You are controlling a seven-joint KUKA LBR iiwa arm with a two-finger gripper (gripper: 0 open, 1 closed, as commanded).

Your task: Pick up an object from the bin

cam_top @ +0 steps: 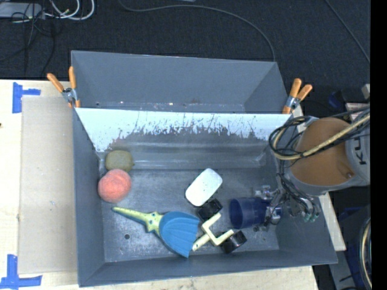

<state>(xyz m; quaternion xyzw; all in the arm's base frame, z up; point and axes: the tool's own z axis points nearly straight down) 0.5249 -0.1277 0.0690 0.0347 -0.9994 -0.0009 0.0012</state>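
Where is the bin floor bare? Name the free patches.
Bare: floor between pink ball and white oval, up to the rear wall; front left corner, below the blue scoop. Crowded: front right, round dark blue cup and gripper.

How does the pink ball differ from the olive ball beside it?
The pink ball is brighter and looks larger than the olive ball. The olive ball sits farther back; the pink ball lies in front of it. Both are round, at the bin's left.
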